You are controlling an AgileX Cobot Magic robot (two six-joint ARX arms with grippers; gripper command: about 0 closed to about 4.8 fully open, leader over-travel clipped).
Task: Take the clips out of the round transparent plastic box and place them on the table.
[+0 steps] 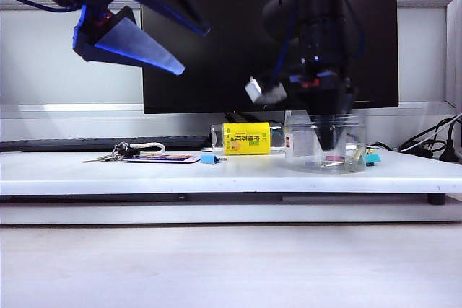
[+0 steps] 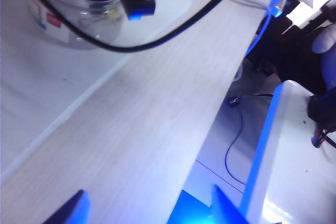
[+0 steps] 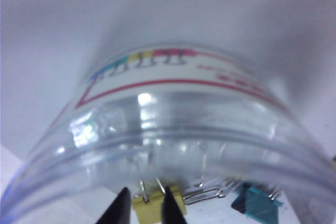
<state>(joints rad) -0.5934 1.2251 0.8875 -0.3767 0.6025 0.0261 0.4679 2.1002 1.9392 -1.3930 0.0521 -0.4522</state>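
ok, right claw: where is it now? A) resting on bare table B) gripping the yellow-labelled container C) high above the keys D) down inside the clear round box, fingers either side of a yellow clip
D: the right claw sits inside the clear round box, a finger on each side of a yellow clip; whether they pinch it is unclear.

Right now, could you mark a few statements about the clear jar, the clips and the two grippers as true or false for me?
1. The right gripper reaches down into the round transparent plastic box. True.
2. Its fingers stand on either side of a small yellow binder clip. True.
3. The left gripper rests on the long white table. False: it hangs open well above the table.
4. The small blue clip lies inside the transparent box. False: it lies on the table, outside it.
5. The yellow-labelled container stands on the side of the transparent box nearer the left gripper. True.
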